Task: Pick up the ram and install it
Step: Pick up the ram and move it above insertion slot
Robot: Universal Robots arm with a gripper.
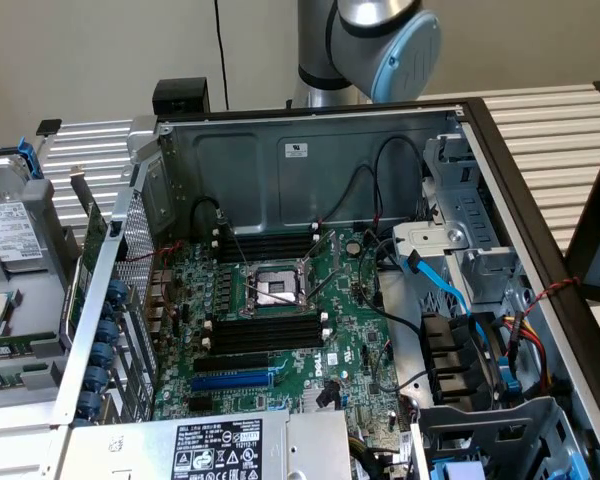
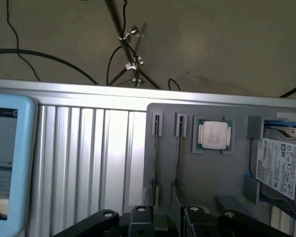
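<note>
On grey tray, ram edge-on, nr end effector

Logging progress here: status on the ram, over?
Gripper hovering over tray. Two ram sticks standing in tray slots, not picked. Black memory slots look empty.
</note>
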